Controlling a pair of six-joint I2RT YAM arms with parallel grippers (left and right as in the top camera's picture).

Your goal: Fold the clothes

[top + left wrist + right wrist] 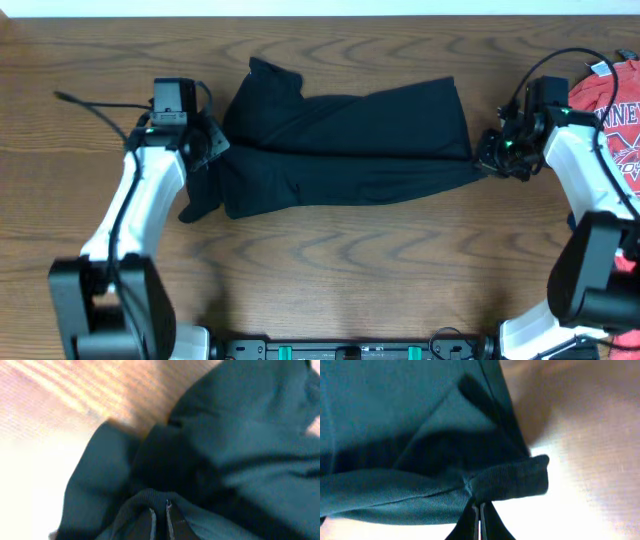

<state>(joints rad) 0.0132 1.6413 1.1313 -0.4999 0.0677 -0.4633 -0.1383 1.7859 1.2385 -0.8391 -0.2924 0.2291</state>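
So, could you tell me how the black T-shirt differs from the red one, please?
The plain black soft-fabric T-shirt lies mid-table, folded into a long band; the red T-shirt with white lettering sits at the right edge, partly out of view. Both rest on the wooden table.

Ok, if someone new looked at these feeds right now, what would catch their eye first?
The black T-shirt stretched as a long folded band across the middle of the table, with the left gripper pinching its left end and the right gripper pinching its right end. Then the red T-shirt with white lettering at the table's far right edge.
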